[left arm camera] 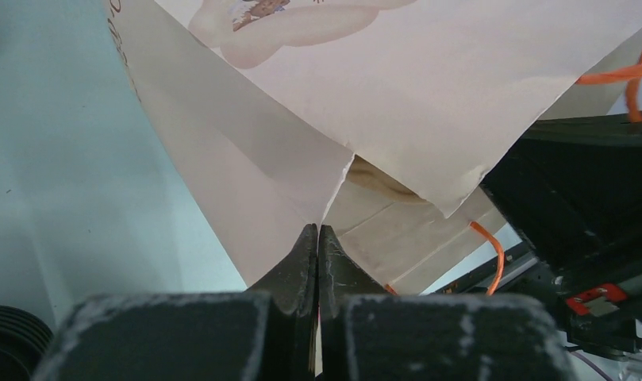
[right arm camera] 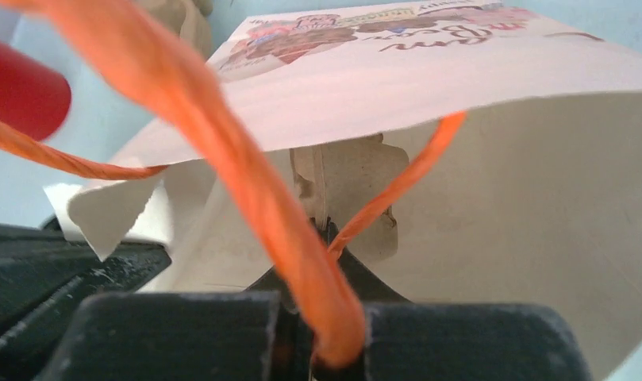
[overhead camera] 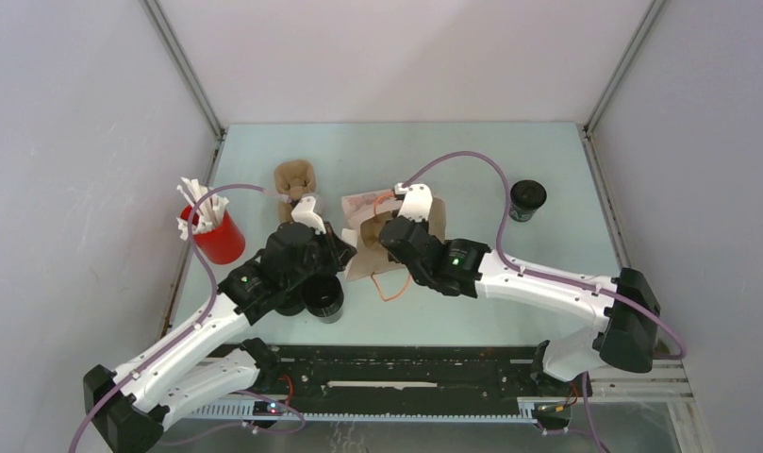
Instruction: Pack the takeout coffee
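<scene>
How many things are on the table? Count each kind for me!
Small black lidded cups: 3 visible
Red cup holding white sticks: 1
Brown moulded-pulp cup carrier: 1
Brown paper bag with orange handles: 1
Total: 6

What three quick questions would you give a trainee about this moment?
1. True or false: the right hand is shut on the orange handle of the paper bag.
2. What holds the white sticks? A red cup, B glass jar, C blue bowl.
3. Fill in: a lone black cup stands near the table's ____ edge.
Key: 1 true; 2 A; 3 right.
</scene>
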